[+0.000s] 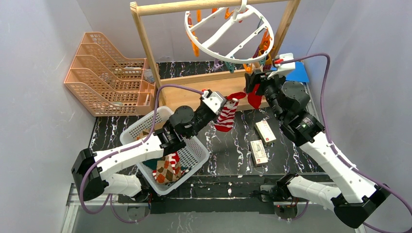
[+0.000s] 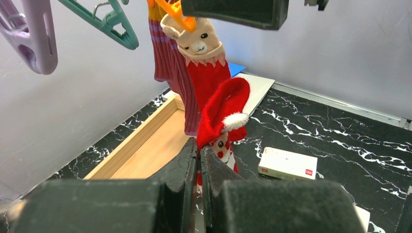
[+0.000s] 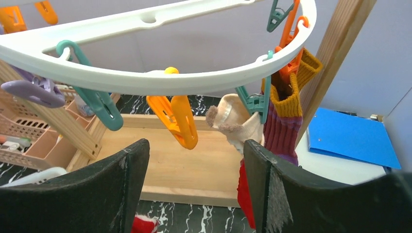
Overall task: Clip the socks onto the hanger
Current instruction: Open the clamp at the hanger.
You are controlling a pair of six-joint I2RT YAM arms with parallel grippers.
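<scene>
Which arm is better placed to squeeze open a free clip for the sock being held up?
Right. The right gripper hangs open just below an empty orange clip on the hanger. The left gripper is shut on the red striped sock, so it has no free fingers.

Left end effector point(image 2: 198, 148) pinched closed, right end effector point(image 3: 194, 145) spread wide

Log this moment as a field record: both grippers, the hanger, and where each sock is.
left gripper: shut on the red-and-white sock, held up near the hanger
right gripper: open, empty, just under the hanger
free clip: orange clip hanging ahead of the right gripper
already clipped: maroon sock, cream-cuffed red sock
in basket: argyle sock
</scene>
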